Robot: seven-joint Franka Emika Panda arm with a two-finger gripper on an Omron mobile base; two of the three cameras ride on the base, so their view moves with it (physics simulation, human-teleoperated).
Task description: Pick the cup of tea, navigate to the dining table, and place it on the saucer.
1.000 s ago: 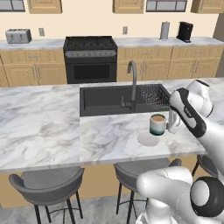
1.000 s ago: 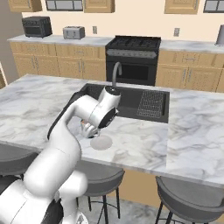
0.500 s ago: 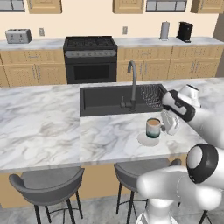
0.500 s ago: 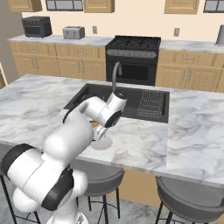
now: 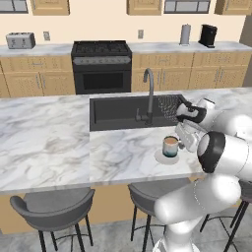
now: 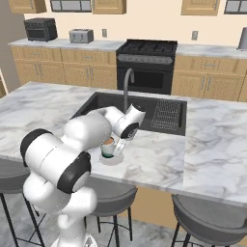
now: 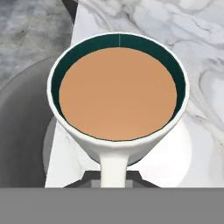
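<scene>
On the island, left base view: the cup of tea [image 5: 171, 146] is held upright just above the saucer [image 5: 167, 157], on the marble top of the dining table [image 5: 54, 138], near its front edge and just in front of the black sink [image 5: 118, 110].
Gripper, left base view: the gripper [image 5: 181, 141] is at the cup's right side, where the handle is; the fingers are pressed together on that handle.
Surroundings, left base view: a curved faucet [image 5: 148, 93] rises behind the cup; the stove [image 5: 102, 65] sits at the back wall, with a toaster [image 5: 20, 40] far left on the wall counter.
Right base view, cup: the cup of tea [image 6: 107, 147] is held just above the saucer [image 6: 111, 157], partly hidden by the white arm.
Right base view, gripper: the gripper [image 6: 117, 145] is tight against the cup's side.
Right base view, stools: a grey stool [image 6: 210, 221] stands under the table's front edge.
Hand view, cup: the cup of tea [image 7: 118, 94] is seen from above, brown liquid inside a dark green rim, its handle pointing down toward the camera.
Hand view, saucer: the pale saucer [image 7: 177, 157] shows beneath the cup, on the marble.
</scene>
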